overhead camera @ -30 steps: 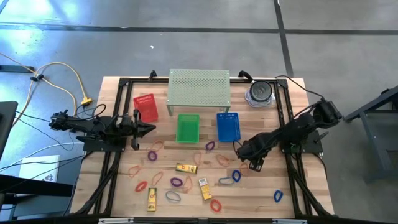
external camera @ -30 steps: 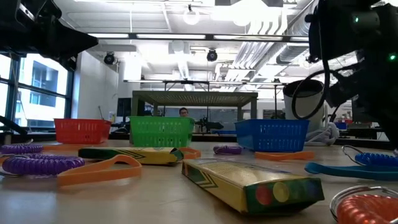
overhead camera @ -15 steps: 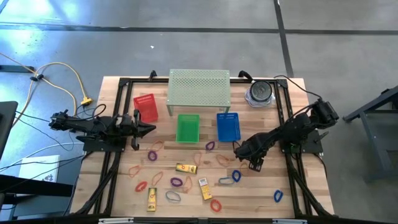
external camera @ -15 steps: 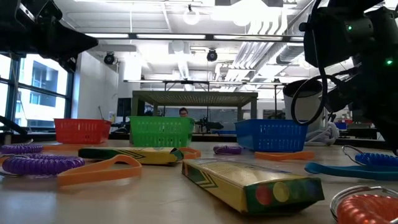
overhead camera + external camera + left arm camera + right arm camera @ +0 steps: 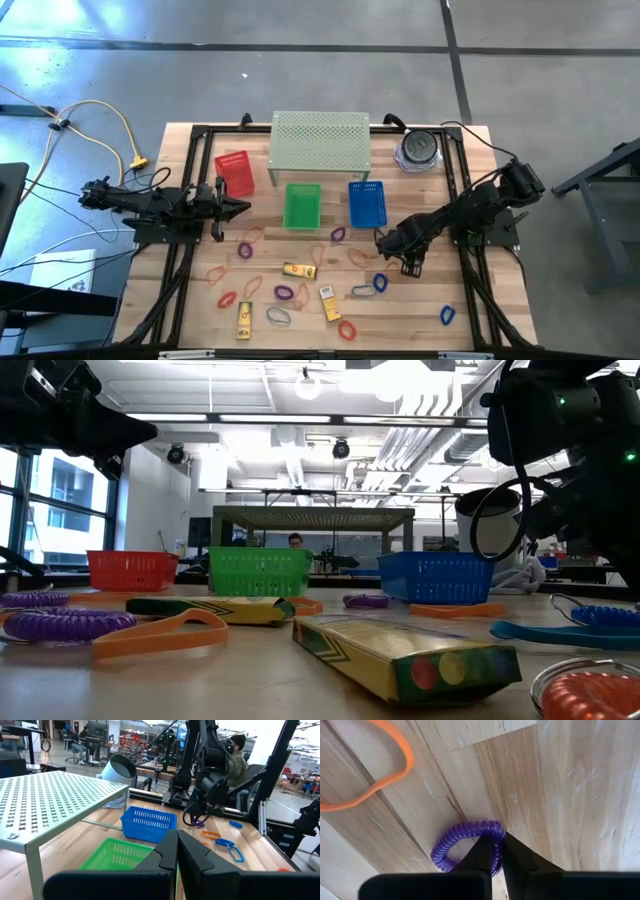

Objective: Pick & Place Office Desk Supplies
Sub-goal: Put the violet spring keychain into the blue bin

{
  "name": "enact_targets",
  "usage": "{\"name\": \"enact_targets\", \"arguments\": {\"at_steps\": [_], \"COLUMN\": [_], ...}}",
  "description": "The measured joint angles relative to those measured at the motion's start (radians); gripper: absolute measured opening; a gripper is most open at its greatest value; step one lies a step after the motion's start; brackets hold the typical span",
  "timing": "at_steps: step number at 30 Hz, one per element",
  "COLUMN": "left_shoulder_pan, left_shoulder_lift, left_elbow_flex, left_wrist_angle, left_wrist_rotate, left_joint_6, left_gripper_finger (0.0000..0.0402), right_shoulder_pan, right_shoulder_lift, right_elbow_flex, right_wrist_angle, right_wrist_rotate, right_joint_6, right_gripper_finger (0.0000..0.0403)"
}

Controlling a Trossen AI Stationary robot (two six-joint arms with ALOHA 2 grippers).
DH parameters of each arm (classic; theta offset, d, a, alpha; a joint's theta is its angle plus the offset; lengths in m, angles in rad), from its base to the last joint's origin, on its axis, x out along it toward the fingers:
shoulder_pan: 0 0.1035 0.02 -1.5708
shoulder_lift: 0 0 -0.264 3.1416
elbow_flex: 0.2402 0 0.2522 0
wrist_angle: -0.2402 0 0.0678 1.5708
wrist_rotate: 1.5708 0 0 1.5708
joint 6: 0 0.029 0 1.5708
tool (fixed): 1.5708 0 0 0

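Right gripper (image 5: 499, 851) low over the tabletop (image 5: 570, 795), just in front of the blue basket (image 5: 367, 204), fingers closed on a purple coil loop (image 5: 465, 845); orange loop (image 5: 380, 775) lies near it. Left gripper (image 5: 243, 207) waits beside the red basket (image 5: 236, 173), fingers closed, empty

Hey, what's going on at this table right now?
A two-armed robot is sorting small desk supplies on a wooden table. The right gripper is shut on a purple coil loop, in front of the blue basket. The left gripper is shut and holds nothing, waiting at the left side by the red basket. Many other loops and a few yellow packets are scattered on the wood; the green basket looks empty from above.
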Motion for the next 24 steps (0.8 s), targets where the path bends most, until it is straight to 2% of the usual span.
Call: {"name": "enact_targets", "arguments": {"at_steps": [7, 13, 19, 24], "left_shoulder_pan": [-0.001, -0.001, -0.001, -0.001], "left_shoulder_lift": [0.0, 0.0, 0.0, 0.0], "left_elbow_flex": [0.0, 0.0, 0.0, 0.0], "left_wrist_angle": [0.0, -0.003, -0.022, -0.031], "left_wrist_rotate": [0.0, 0.008, 0.009, 0.009], "left_joint_6": [-0.003, -0.027, -0.029, -0.029], "left_gripper_finger": [0.0001, 0.0001, 0.0001, 0.0001], "right_shoulder_pan": [0.037, 0.098, 0.103, 0.023], "right_shoulder_lift": [-0.03, -0.037, -0.039, -0.04], "right_elbow_flex": [0.028, 0.206, 0.417, 0.507], "right_wrist_angle": [-0.043, -0.255, -0.314, -0.213], "right_wrist_rotate": [0.036, 0.137, 0.354, 0.593], "right_joint_6": [0.044, 0.072, -0.061, -0.284], "right_gripper_finger": [0.0007, 0.0005, 0.0005, 0.0006]}}
